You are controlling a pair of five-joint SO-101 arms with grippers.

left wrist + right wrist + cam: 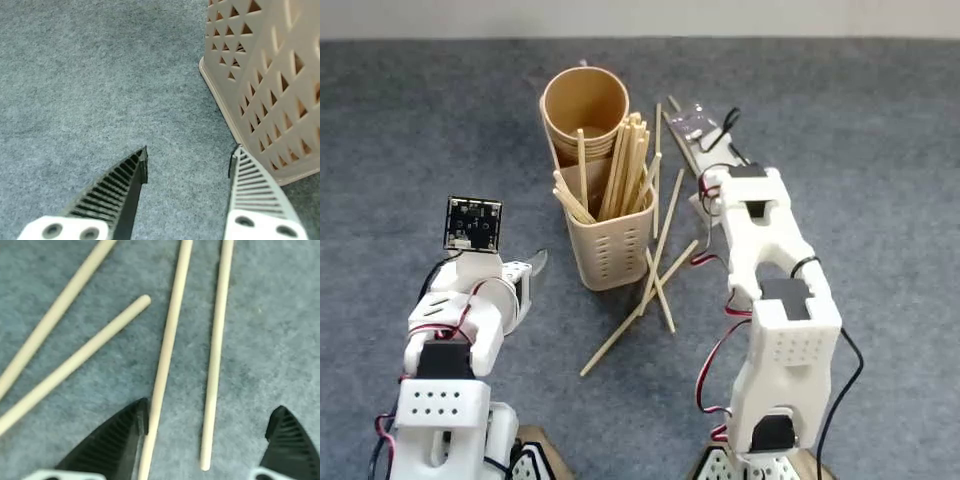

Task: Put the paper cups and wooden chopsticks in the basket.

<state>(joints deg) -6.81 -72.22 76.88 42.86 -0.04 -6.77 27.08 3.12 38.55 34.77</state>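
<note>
Chopsticks (655, 290) are the fiddly bit here. A good bunch already stand on end in the basket (610, 255), next to the paper cup (585, 100) sitting in its far end, so the cup part looks done as far as I can see. The rest lie loose on the carpet (440, 120) along the basket's right side. Some are crossed over each other, and a couple lean on or touch its wall, can't tell which.

Right gripper (211, 407) hangs low over the loose ones by the basket's far right corner, jaws spread wide, nothing in them. One stick (215, 355) lies between the jaws. A second stick (167, 350) runs right past the tip of one jaw, maybe touching it. Left gripper (191, 150) sits on the basket's other side, just beside its wall, jaws well apart, empty too.

Handling-wise, my guess: these are light, stiff, thin round wood, so they'll roll or skate off on a sloppy pinch. Lying flat on carpet, there's not much to get under either. I'd take one at a time, near the middle so it doesn't swing, with the jaws square across it. Two in one bite probably means one slips out. The basket looks like light plastic, so it could get nudged on the drop.
</note>
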